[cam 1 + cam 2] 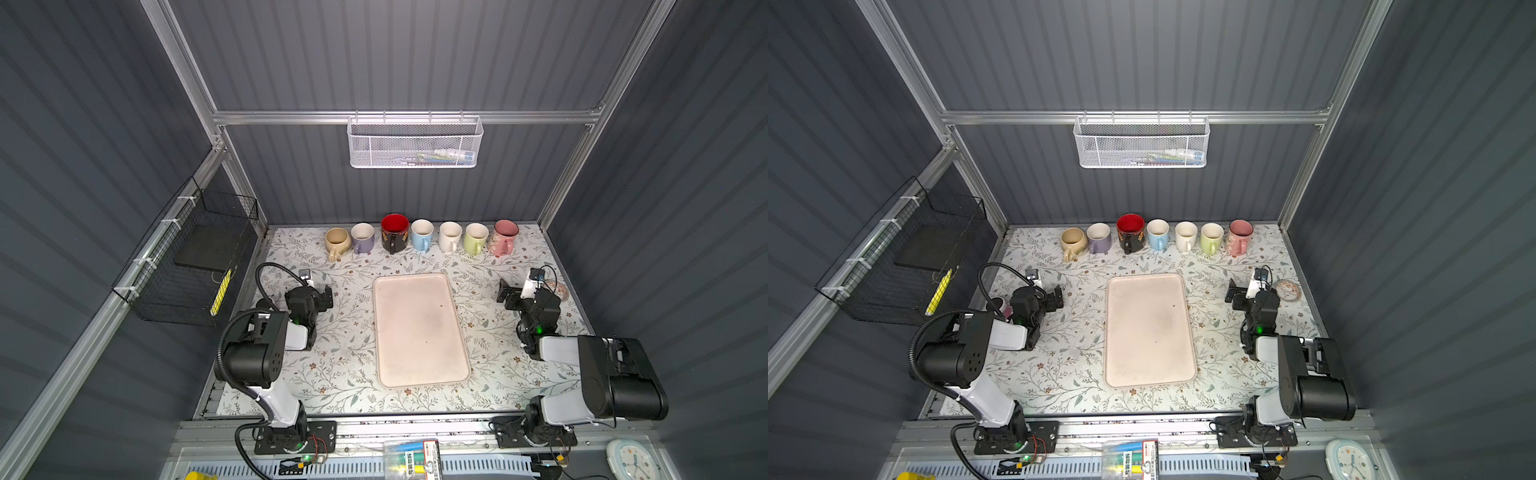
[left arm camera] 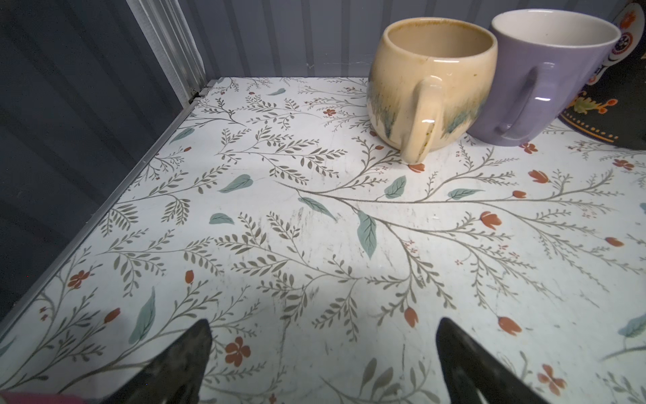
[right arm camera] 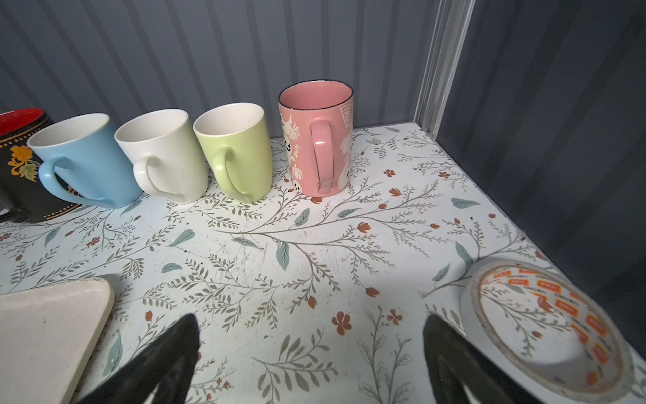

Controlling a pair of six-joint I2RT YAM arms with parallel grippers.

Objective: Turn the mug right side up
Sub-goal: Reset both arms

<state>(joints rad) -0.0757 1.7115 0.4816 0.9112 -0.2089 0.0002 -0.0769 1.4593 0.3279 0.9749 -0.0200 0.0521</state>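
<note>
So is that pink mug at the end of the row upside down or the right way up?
Right way up: the pink mug stands on its base, and its open mouth shows its pink inside from above.

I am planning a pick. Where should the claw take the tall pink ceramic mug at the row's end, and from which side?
Probably its handle, from the front: the tall pink ceramic mug stands upright with the handle turned that way, the wall close behind, the light green ceramic mug beside. The open right claw faces it.
</note>
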